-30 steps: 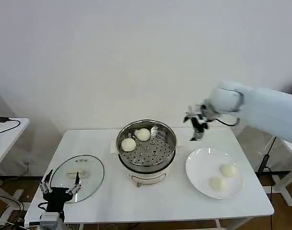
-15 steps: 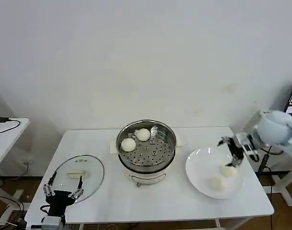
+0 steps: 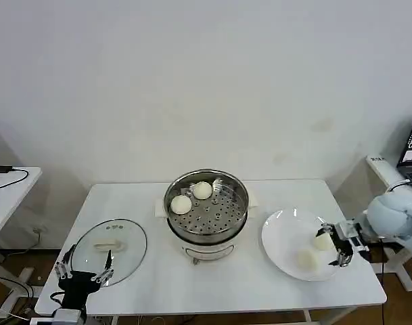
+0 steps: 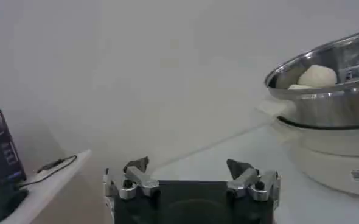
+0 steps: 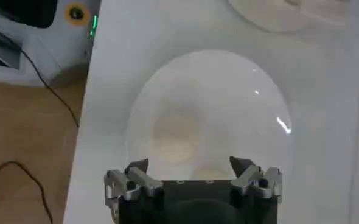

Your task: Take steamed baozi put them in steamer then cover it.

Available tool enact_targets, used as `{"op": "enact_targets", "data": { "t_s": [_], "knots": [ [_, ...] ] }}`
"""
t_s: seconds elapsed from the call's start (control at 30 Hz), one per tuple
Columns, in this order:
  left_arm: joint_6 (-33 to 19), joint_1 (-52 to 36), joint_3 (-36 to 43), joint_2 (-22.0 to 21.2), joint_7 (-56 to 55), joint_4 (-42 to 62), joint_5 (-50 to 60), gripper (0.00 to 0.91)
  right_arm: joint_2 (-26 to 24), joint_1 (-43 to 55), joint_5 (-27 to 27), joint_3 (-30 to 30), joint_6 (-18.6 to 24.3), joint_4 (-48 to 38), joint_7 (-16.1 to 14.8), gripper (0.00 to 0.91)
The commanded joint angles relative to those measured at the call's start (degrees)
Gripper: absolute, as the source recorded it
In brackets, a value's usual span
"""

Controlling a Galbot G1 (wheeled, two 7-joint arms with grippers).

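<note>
The white rectangular desk [image 3: 212, 277] lies within the head view at its near edge, and its front corners are in view. At its middle stands the round shiny stainless-steel steamer [image 3: 206, 203] on a white base; its handle is hard to make out from above. All places below are given from this steamer.

To the steamer's left lies the round clear glass lid [image 3: 109, 249], flat on the desk. To the steamer's right sits the flat round white plate [image 3: 280, 237].

The right hand [image 3: 335, 245] is at the plate's far side from the steamer, low over the rim, its fingers spread and gripping nothing. Half a second ago it was higher and nearer the plate's back edge; a second ago it hung just right of the steamer, so it has swung away and down. In the right wrist view the plate is a pale blur and what lies on it can hardly be told.

The left hand [image 3: 82, 273] waits at the lid's near edge, fingers spread, shifted only slightly.

Four small round smooth off-white baozi: two [image 3: 181, 204] rest on the perforated tray inside the steamer, toward its left and back; two [image 3: 307, 258] lie on the plate, one [image 3: 323, 240] just beside the right hand.
</note>
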Motion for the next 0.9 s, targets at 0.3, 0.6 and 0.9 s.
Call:
{"op": "enact_targets", "data": {
  "t_s": [0.3, 0.6, 0.9],
  "knots": [
    [0.0, 1.6, -3.5, 0.2, 0.1, -1.2, -0.6, 0.907, 6.8, -9.4, -3.7, 6.5, -0.7, -7.9, 0.4, 0.907],
    [0.0, 1.6, -4.1, 0.2, -0.1, -1.1, -0.7, 0.907, 9.4, -9.9, -3.9, 7.1, -1.5, -11.4, 0.4, 0.907],
    [0.0, 1.2, -4.0, 0.0, -0.2, -0.9, -0.7, 0.907, 11.1, -9.4, -3.5, 6.5, -2.0, -12.7, 0.7, 0.856]
  ]
}}
